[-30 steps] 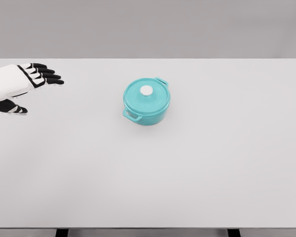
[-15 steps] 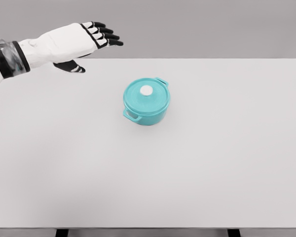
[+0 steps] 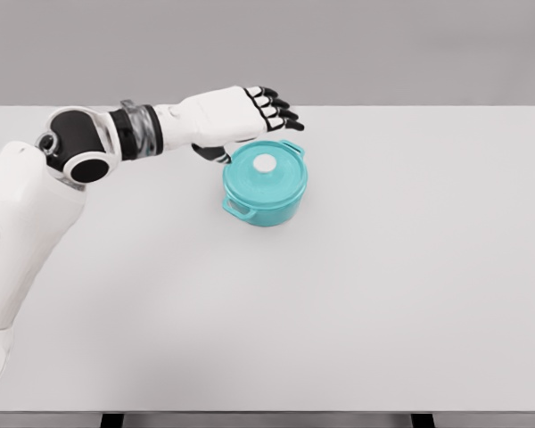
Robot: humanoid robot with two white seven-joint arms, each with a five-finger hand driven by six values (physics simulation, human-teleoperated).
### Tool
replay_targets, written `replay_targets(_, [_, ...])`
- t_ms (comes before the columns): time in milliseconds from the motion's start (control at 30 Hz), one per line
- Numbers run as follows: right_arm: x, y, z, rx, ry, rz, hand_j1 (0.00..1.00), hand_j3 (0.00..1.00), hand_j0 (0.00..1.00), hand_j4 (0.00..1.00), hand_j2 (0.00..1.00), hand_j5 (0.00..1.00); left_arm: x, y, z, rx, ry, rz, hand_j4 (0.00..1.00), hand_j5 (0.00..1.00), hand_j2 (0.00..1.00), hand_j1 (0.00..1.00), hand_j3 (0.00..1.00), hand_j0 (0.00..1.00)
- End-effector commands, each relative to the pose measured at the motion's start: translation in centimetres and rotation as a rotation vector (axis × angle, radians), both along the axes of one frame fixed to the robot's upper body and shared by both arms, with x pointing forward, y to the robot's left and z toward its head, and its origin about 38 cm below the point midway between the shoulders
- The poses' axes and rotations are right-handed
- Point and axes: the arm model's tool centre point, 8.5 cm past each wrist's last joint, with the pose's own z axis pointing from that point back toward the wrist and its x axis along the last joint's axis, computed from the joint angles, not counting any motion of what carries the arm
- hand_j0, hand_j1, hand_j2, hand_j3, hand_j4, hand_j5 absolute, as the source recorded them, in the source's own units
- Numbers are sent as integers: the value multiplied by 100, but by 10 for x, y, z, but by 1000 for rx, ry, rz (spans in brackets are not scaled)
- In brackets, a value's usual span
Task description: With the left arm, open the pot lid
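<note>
- Reaching in from the lower left of the head view, the left arm (image 3: pixel 36 205) runs up and across the table (image 3: pixel 383 294), with its dark elbow joint (image 3: pixel 76 147) raised and its white forearm pointing right.
- The left hand (image 3: pixel 236 116) sits at the upper left of the pot (image 3: pixel 266 185), above its back rim, palm down.
- Its fingers (image 3: pixel 276 105) are black with white segments, stretched out and loosely spread, grasping nothing; the tips point right, over the far edge of the pot.
- The thumb (image 3: pixel 212 153) hangs below the palm, just beside the pot's left rim; whether it touches the rim cannot be told.
- The pot is teal and round, standing upright a little above and left of the table's middle, with one side handle (image 3: pixel 237 209) toward the near left and the other handle (image 3: pixel 292 147) toward the far right.
- The lid (image 3: pixel 260 166) is teal as well and rests closed on the pot, flat and centred.
- A small white knob (image 3: pixel 265 163) stands in the middle of the lid, clear of the hand and lower than the fingertips in the picture.
- The table is plain white and reaches to both side edges of the view, with a grey wall (image 3: pixel 410 49) behind it.
</note>
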Motion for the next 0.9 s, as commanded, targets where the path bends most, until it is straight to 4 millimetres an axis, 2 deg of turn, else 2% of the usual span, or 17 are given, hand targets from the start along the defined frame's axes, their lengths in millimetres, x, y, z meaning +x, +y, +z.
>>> replay_targets(0, [0,0,0,0,-1,-1,100,100,100,100,100,100,3,-8,-7,-1,16,6,100,100,100,100,100,100])
replay_targets(400, [0,0,0,0,-1,-1,100,100,100,100,100,100,3,-14,-14,24,10,11,100,100,100,100,100,100])
replay_targets(500, [0,0,0,0,-1,-1,100,100,100,100,100,100,2,-15,-17,26,14,12,91,91,91,91,91,91])
replay_targets(600, [0,0,0,0,-1,-1,100,100,100,100,100,100,8,-14,-29,26,57,30,91,91,91,91,91,91])
replay_targets(633, [0,0,0,0,-1,-1,100,100,100,100,100,100,8,-17,-30,23,60,28,88,88,88,88,88,88])
replay_targets(867, [0,0,0,0,-1,-1,100,100,100,100,100,100,8,-18,-31,24,62,25,88,88,88,88,88,88])
